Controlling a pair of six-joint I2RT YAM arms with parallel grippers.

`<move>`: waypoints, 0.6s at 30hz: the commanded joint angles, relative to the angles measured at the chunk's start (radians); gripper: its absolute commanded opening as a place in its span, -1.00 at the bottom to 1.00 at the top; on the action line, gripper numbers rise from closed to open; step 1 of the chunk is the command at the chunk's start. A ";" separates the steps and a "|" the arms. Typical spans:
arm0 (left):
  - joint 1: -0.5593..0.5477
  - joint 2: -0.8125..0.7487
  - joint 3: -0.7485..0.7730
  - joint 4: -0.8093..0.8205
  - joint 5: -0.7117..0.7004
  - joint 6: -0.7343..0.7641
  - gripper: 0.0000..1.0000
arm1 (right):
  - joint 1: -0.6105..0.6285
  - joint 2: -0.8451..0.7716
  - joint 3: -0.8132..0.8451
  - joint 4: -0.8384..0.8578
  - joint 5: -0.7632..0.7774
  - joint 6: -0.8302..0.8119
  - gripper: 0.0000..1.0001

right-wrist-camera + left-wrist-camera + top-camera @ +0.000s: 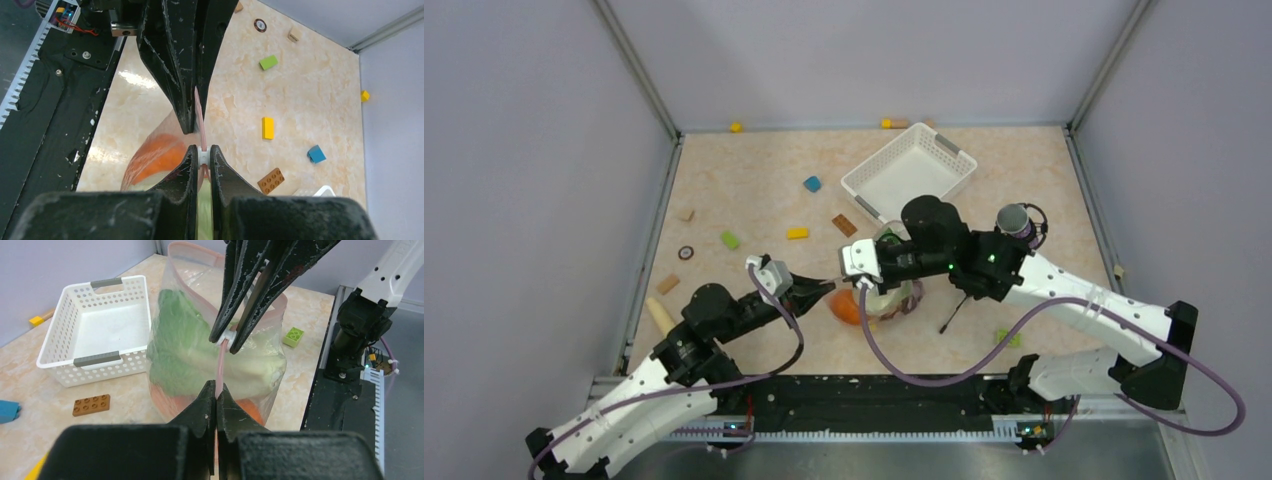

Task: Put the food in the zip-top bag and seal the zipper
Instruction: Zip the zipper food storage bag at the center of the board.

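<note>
Two grips meet on the zipper: your left pincer pinches the pink strip, your right pincer clamps its white slider. The zip-top bag stands on the table between them, holding lettuce and an orange.

Clear, crinkly zip-top bag is around the middle of the table, a bit toward the near edge, bulging and standing up off the surface. Green lettuce fills most of it, with an orange squashed in below. The pink zipper runs taut as a pressed-together strip, small white slider on it.
</note>
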 commanded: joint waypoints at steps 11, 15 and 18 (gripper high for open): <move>-0.001 -0.046 -0.001 0.048 -0.271 -0.155 -1.00 | -0.056 -0.131 -0.087 -0.001 0.085 -0.012 -1.00; 0.000 -0.047 0.000 0.050 -0.357 -0.187 -1.00 | -0.057 -0.152 -0.109 0.016 0.091 -0.007 -1.00; -0.001 -0.050 -0.001 0.045 -0.363 -0.193 -1.00 | -0.059 -0.166 -0.119 0.031 0.120 0.001 -1.00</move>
